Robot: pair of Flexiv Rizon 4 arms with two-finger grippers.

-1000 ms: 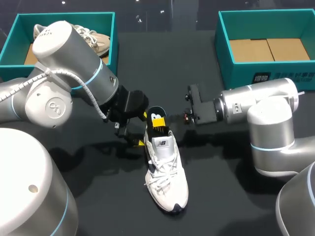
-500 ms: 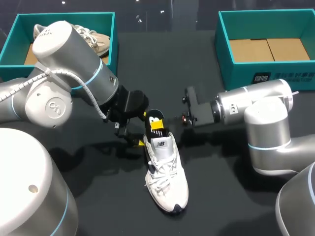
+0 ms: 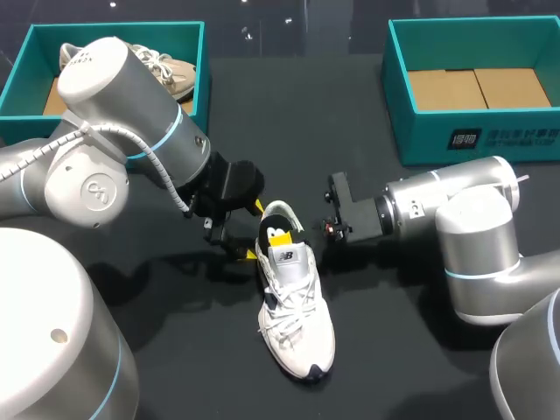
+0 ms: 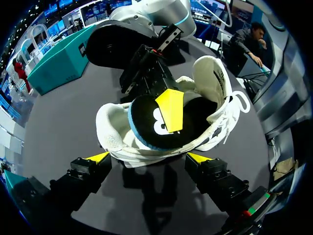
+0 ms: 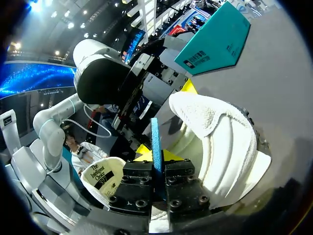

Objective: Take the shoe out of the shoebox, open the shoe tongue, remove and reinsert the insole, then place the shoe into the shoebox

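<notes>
1. Pinching the insole (image 4: 146, 122) edge-on, my right fingers (image 4: 171, 108) are closed on it, one yellow tip lying flat on its black top side just inside the heel opening.
2. Compared with a second ago, the insole sits lower. It stood well clear of the collar then, and now only its heel end shows above the rim. My right arm has dropped and slid in toward the shoe (image 3: 293, 315) to do that. I read this as the reinsertion step, partly done: the front of the insole is hidden inside, so I cannot tell whether it lies flat.
3. My left fingers (image 4: 98, 157) are spread wide around the heel, one tip against each flank as far as I can see, gripping the shoe to steady it. That arm has not shifted.
4. The shoe lies on its sole mid-desk (image 3: 385, 341), toe toward me, with the tongue (image 4: 209, 81) pulled up and forward.
5. Both grippers crowd the heel, nearly touching, so pushing further risks a knock. The heel collar may also catch the insole's edge.
6. Further out, an empty shoebox (image 3: 398, 87) stands at the far right. At the far left is a second box (image 3: 205, 79) holding a tan shoe (image 3: 166, 68). Both are well apart from the work.
</notes>
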